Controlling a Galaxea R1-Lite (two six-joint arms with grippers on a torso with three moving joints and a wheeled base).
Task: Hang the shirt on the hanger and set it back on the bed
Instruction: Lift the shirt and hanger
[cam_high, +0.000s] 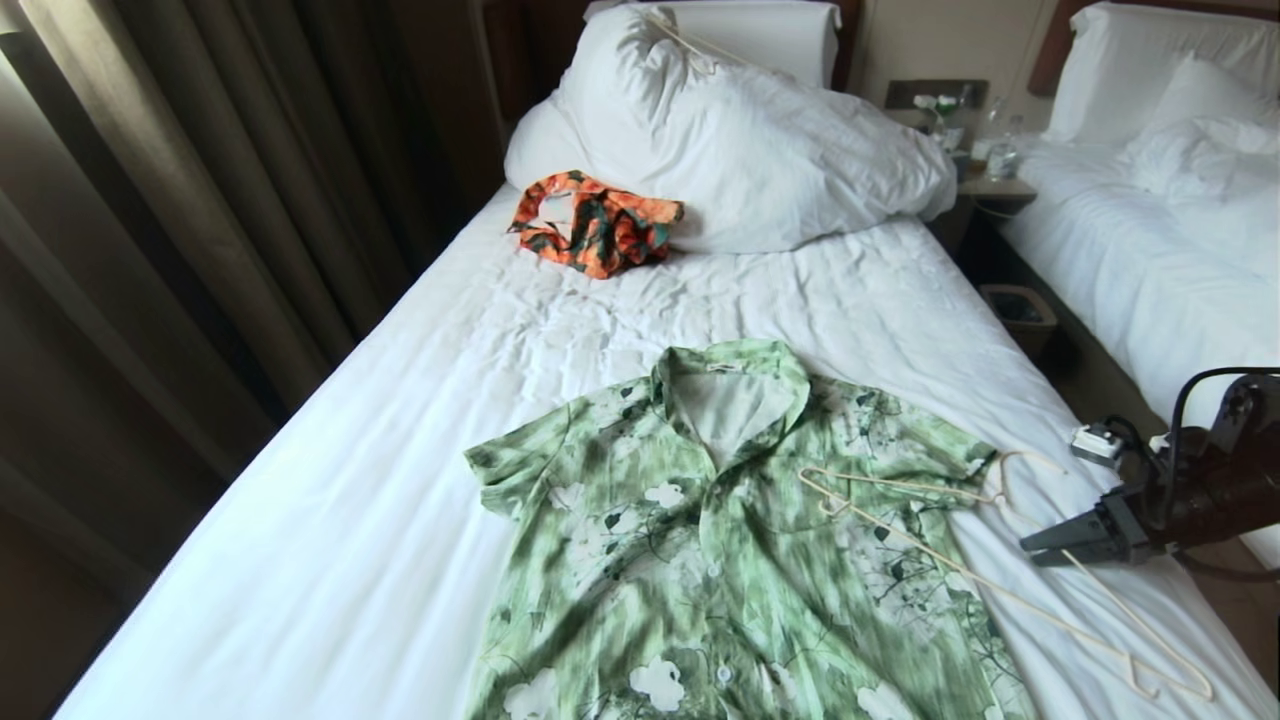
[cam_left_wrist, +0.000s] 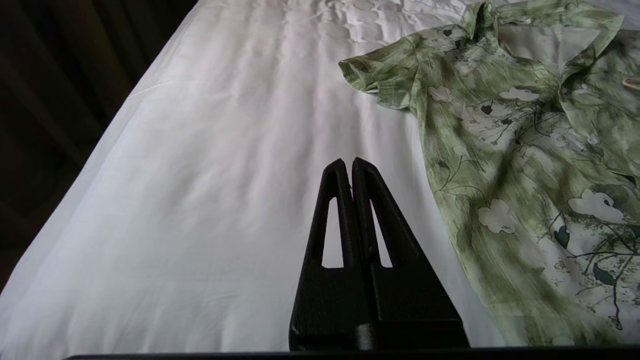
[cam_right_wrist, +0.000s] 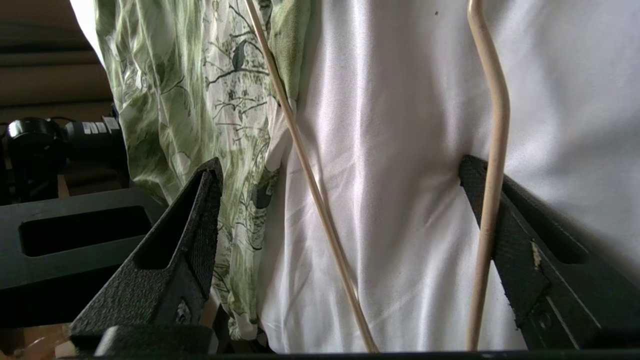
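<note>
Closest in, the shirt (cam_high: 720, 540) lies flat and face up on the bed (cam_high: 350, 560), a thin green fabric printed with white flowers and dark vines, collar spread open toward the pillows, small white buttons running down the front. Across its right shoulder and out onto the bare sheet rests the hanger (cam_high: 1000, 580), a slim cream wire-like triangle with its hook curling near the sleeve edge and a notched end near the foot of the bed.

The right gripper (cam_high: 1050, 545) reaches in from the bed's right side, low over the hanger, its black textured fingers (cam_right_wrist: 200, 220) spread wide and holding nothing; in the right wrist view two of the hanger's thin rods run between them, one crossing right in front of a finger. The left gripper (cam_left_wrist: 348, 167) hovers over plain sheet beside the shirt's left sleeve, its wedge-shaped fingers pressed together, empty.

The sheet is white and finely wrinkled. Up by the big soft pillow (cam_high: 760, 150) sits a crumpled orange and dark-green garment (cam_high: 592, 222).
</note>
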